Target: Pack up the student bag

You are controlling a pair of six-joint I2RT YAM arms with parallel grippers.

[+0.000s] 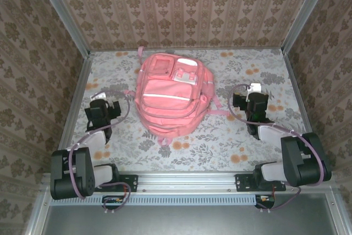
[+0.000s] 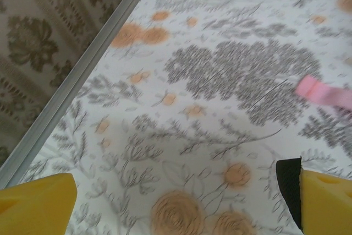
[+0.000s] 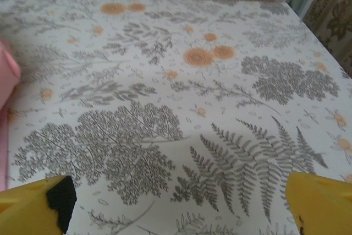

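The student bag (image 1: pixel 168 94) lies front-up in the middle of the bench (image 1: pixel 236 133), between my left pincer (image 2: pixel 181 207) and right pincer (image 3: pixel 176 202), both spread wide and gripping nothing. It looks soft and floppy (probably light, lying so flat), so I would pinch a strap (image 1: pixel 219 113) or the top loop (image 1: pixel 140 52)

L gripper (image 1: pixel 104 103) & R gripper (image 1: pixel 251 96) both wide open, empty; arms folded low.
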